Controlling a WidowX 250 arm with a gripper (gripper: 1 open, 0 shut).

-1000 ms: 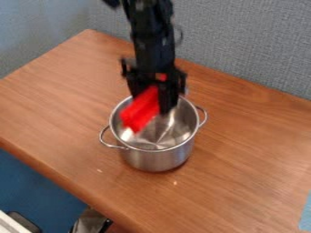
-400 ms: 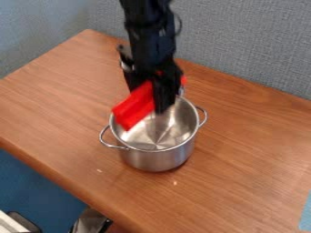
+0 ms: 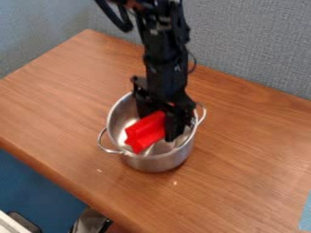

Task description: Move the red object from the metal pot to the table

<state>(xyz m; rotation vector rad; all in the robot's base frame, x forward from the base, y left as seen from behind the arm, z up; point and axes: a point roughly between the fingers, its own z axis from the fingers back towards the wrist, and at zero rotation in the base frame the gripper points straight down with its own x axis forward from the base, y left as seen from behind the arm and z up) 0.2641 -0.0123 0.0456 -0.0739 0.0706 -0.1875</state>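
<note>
Here, leftmost: bare reddish-brown wooden table (image 3: 55,86), grain visible, rounded front edge running diagonally toward lower right. Near centre: shiny metal pot (image 3: 119,114), round, straight-sided, standing upright on the wood; one small loop handle at the left rim, another at the right rim. Inside the pot: red object (image 3: 147,133), a bright bar-shaped block, tilted, lower end toward the pot's left inner wall, upper end up under the black fingers. Directly above and reaching into the pot: black gripper (image 3: 166,116), pointing straight down, jaws partly spread and clamped on the upper end of the red bar. Block fully within the pot's rim, not on the table. Right of the pot: more bare tabletop. Behind: grey-blue wall.
</note>
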